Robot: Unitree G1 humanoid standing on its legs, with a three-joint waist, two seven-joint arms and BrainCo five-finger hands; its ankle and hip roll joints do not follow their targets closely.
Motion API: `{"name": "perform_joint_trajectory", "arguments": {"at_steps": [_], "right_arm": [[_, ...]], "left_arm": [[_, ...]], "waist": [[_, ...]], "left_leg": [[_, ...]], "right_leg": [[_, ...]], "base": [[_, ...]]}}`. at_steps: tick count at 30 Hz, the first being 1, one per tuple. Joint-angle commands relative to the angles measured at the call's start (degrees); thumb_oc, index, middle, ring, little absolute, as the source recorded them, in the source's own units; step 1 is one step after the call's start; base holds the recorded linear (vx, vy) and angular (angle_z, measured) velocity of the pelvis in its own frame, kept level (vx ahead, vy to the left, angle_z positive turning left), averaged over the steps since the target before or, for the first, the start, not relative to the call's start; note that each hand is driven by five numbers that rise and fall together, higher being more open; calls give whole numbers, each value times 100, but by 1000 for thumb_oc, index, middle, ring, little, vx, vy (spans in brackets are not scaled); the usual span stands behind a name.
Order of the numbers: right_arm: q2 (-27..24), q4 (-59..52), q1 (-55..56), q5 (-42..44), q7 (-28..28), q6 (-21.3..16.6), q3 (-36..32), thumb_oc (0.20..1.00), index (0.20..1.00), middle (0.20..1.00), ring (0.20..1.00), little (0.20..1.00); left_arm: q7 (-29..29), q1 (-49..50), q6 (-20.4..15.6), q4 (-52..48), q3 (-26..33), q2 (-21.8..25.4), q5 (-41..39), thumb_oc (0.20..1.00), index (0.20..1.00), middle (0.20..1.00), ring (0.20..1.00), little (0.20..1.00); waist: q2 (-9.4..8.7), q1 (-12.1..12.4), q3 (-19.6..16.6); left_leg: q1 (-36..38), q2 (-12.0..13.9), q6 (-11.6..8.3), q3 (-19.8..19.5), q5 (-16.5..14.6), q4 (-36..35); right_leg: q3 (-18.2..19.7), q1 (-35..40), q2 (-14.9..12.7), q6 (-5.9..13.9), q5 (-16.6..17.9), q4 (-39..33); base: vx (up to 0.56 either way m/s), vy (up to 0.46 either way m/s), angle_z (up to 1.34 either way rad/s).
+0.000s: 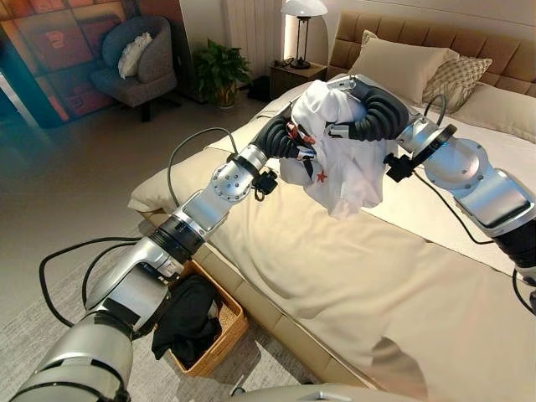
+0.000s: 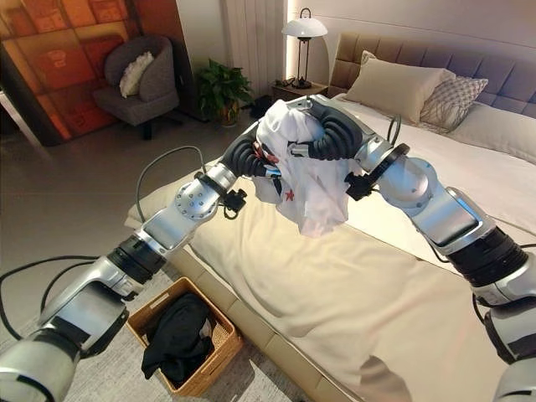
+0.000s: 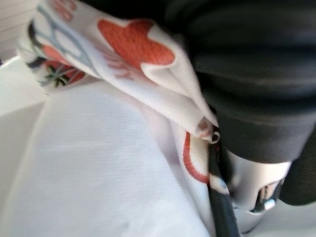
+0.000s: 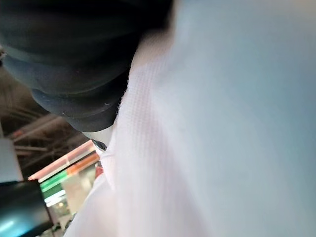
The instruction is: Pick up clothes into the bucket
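Hanging above the bed (image 1: 352, 276): white printed garment (image 1: 339, 172) | left hand (image 1: 289, 138) and right hand (image 1: 356, 113) buried in its folds, finger state unclear | wicker basket (image 1: 224, 331) on floor holds black clothes (image 1: 188, 322)

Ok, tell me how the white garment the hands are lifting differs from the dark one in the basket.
The white garment is white with red print; the dark garment is plain black. The white garment hangs in the air above the bed, bunched between both hands; the dark garment lies slumped in the wicker basket on the floor beside the bed. Both are crumpled, not folded.
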Motion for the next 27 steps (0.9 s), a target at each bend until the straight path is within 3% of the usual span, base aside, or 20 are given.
{"name": "perform_joint_trajectory", "arguments": {"at_steps": [1, 2, 3, 4, 5, 11, 12, 13, 14, 27], "right_arm": [[486, -836, -573, 559, 44, -565, -161, 200, 200, 200, 200, 200], [486, -840, -569, 558, 44, -562, -164, 200, 200, 200, 200, 200], [512, -891, -522, 589, 64, -563, -219, 200, 200, 200, 200, 200], [512, -895, -517, 589, 65, -561, -223, 200, 200, 200, 200, 200], [516, -915, -480, 590, 67, -567, -268, 200, 200, 200, 200, 200], [509, -924, -297, 514, 43, -570, -450, 200, 200, 200, 200, 200], [508, -914, -260, 492, 32, -569, -481, 391, 391, 391, 391, 391], [508, -884, -195, 461, 24, -553, -530, 771, 771, 771, 771, 771], [509, -885, -193, 461, 24, -553, -531, 1000, 1000, 1000, 1000, 1000], [688, -634, 181, 245, -146, -497, -879, 1000, 1000, 1000, 1000, 1000]], "left_arm": [[137, -450, -43, 526, -81, -342, 574, 1000, 1000, 1000, 1000, 1000], [138, -448, -41, 524, -82, -342, 577, 1000, 1000, 1000, 1000, 1000], [136, -411, -53, 507, -42, -343, 589, 529, 529, 529, 529, 529], [136, -409, -52, 506, -43, -343, 589, 529, 529, 529, 529, 529], [131, -374, -58, 486, -10, -340, 551, 216, 216, 216, 216, 216], [114, -89, -128, 233, 239, -283, 48, 200, 200, 200, 200, 200], [98, -40, -132, 186, 267, -273, -19, 200, 200, 200, 200, 200], [102, 49, -159, 76, 342, -242, -155, 200, 200, 200, 200, 200], [101, 53, -157, 72, 342, -240, -157, 200, 200, 200, 200, 200], [202, 538, -187, -309, 712, -234, -673, 200, 200, 200, 200, 200]], "waist": [[-342, 116, -214], [-343, 116, -214], [-343, 122, -203], [-344, 123, -204], [-345, 128, -200], [-347, 152, -182], [-345, 153, -183], [-342, 158, -182], [-343, 157, -184], [-352, 208, -184]], "left_leg": [[164, -4, -29, 4, -768, 420], [164, -5, -29, 4, -768, 421], [161, -12, -18, -2, -774, 425], [161, -12, -18, -2, -774, 425], [160, -16, -15, -2, -777, 426], [137, -42, 5, -17, -785, 444], [135, -48, 10, -22, -785, 444], [136, -54, 13, -25, -784, 443], [136, -54, 13, -26, -784, 443], [114, -70, 24, -80, -743, 382]], "right_leg": [[-109, -117, -434, 505, 39, 220], [-108, -117, -435, 506, 38, 220], [-105, -116, -439, 508, 39, 222], [-106, -117, -439, 508, 39, 222], [-108, -118, -441, 509, 39, 226], [-91, -127, -465, 511, 52, 233], [-90, -124, -469, 514, 52, 234], [-86, -121, -476, 517, 55, 231], [-87, -120, -476, 517, 55, 231], [-156, -126, -502, 511, 71, 202]], "base": [[0, 0, 0], [0, 0, 0], [0, 0, 0], [0, 0, 0], [0, 0, 0], [0, 0, 0], [0, 0, 0], [0, 0, 0], [0, 0, 0], [0, 0, 0]]}}
